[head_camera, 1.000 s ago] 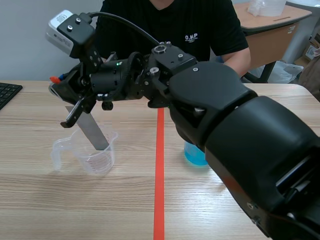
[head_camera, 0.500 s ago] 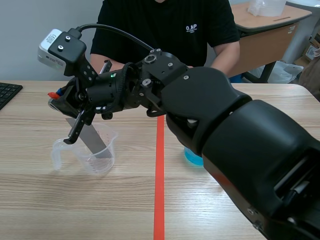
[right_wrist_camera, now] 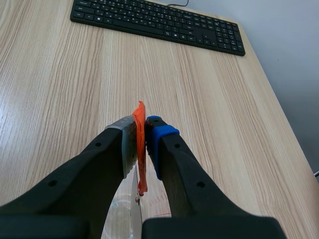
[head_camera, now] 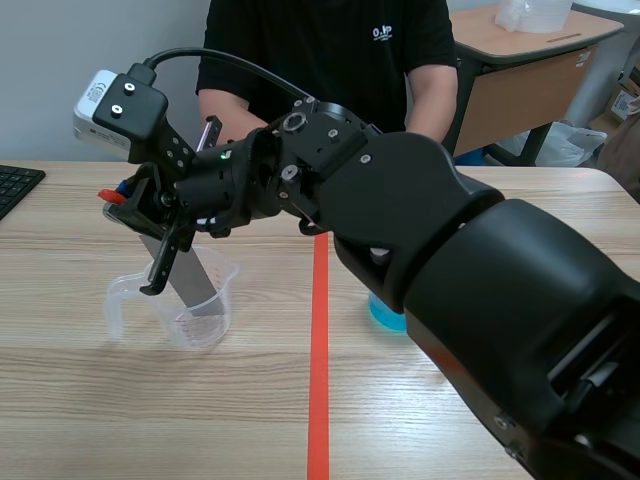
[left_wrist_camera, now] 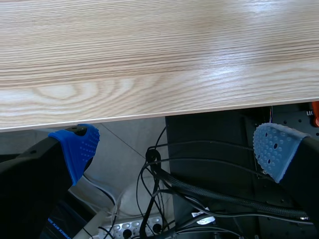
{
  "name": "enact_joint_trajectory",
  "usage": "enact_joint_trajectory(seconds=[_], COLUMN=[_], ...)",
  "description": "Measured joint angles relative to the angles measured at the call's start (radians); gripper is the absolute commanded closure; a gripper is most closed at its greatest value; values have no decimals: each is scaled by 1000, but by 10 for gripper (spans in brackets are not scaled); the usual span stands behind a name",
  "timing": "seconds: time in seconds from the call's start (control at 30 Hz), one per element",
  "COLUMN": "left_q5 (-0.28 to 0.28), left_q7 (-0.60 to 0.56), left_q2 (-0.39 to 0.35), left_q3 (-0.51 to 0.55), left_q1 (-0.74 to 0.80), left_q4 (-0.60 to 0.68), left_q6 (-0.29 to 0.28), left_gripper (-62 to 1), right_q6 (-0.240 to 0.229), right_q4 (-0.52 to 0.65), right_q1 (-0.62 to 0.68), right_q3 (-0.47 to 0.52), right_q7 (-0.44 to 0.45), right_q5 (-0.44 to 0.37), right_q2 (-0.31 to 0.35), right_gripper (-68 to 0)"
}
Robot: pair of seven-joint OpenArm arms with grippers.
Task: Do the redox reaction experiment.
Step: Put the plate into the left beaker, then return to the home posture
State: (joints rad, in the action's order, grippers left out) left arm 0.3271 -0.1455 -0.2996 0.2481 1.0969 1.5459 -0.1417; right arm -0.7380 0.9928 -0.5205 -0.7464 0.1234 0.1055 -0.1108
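Seeing right arm [head_camera: 450,250] stretched across table [head_camera: 80,400] past the red tape line [head_camera: 318,400], right gripper [head_camera: 130,205] clamped on the orange-taped top of a grey metal strip [head_camera: 188,275], strip tilted with its lower end inside the clear measuring cup [head_camera: 200,320] left of the line. Also noting keyboard [head_camera: 15,185] at far left and blue-liquid beaker [head_camera: 385,312] mostly hidden behind the arm. Left gripper [left_wrist_camera: 177,149] spread wide, holding nothing, just past the table edge.

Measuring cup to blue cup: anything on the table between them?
Scene view: only bare table, crossed by the orange-red tape line, between measuring cup and blue cup. The right arm hangs above that stretch.
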Motion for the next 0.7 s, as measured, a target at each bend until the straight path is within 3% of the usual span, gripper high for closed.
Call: enact_joint_trajectory(seconds=[0.3, 0.43, 0.53, 0.7], left_q5=[0, 0, 0, 0], left_q7=[0, 0, 0, 0], left_q2=[0, 0, 0, 0], left_q3=[0, 0, 0, 0], left_q1=[0, 0, 0, 0], left_q4=[0, 0, 0, 0], left_q6=[0, 0, 0, 0], left_gripper=[-623, -623, -623, -623], right_q6=[0, 0, -1, 0], right_q4=[0, 0, 0, 2], right_q1=[0, 0, 0, 0], right_q3=[0, -31, -79, -127], right_q7=[-6, 62, 90, 153], right_q5=[3, 2, -44, -194], right_q2=[0, 0, 0, 0], right_gripper=[-401, -563, -672, -679])
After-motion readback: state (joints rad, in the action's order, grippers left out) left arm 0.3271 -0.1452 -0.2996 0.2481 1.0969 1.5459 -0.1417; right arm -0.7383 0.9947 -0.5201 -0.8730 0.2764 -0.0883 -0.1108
